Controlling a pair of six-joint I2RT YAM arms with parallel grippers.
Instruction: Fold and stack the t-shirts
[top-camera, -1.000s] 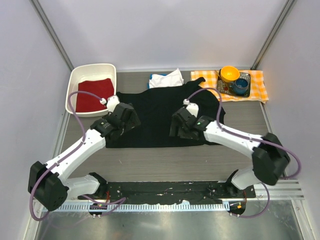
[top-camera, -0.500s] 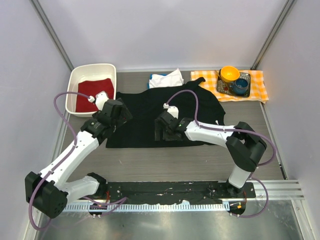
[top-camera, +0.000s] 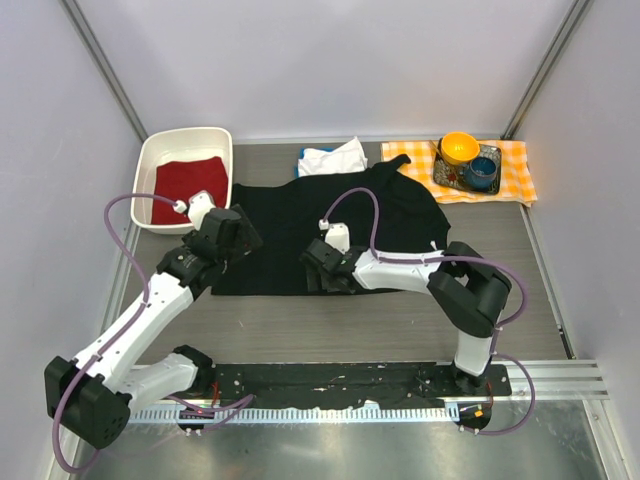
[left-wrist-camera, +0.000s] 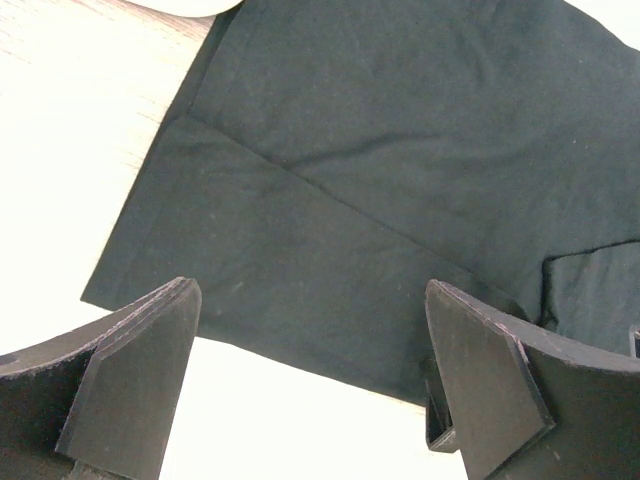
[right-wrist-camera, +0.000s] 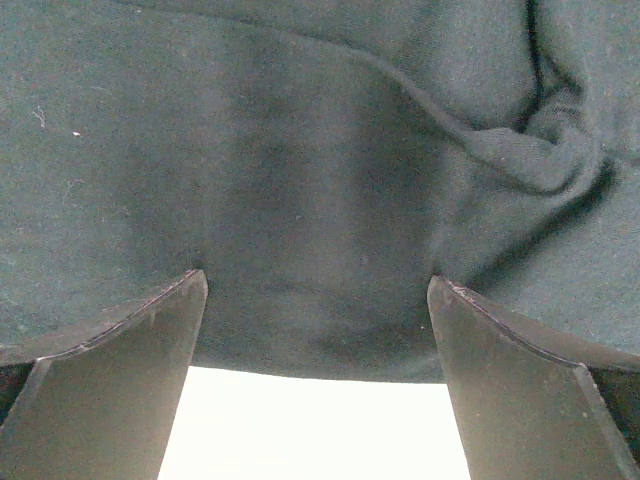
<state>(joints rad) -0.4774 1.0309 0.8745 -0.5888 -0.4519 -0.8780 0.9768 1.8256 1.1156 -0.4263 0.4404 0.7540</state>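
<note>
The black t-shirt lies spread flat across the middle of the table. My left gripper hovers open and empty over its left side; in the left wrist view the shirt's near left corner lies below the jaws. My right gripper is open and low over the shirt's near hem; in the right wrist view the hem lies between the fingers, with a wrinkle further in. The white t-shirt lies folded at the back, on top of the blue one.
A white bin holding a red cloth stands at the back left, next to the shirt's left edge. The orange-and-white checked cloth at the back right carries a tray with an orange bowl and a blue cup.
Both grippers have moved left. The right one went from just right of the shirt's middle down to the middle of its near hem. The left one drew back toward the shirt's left edge.
</note>
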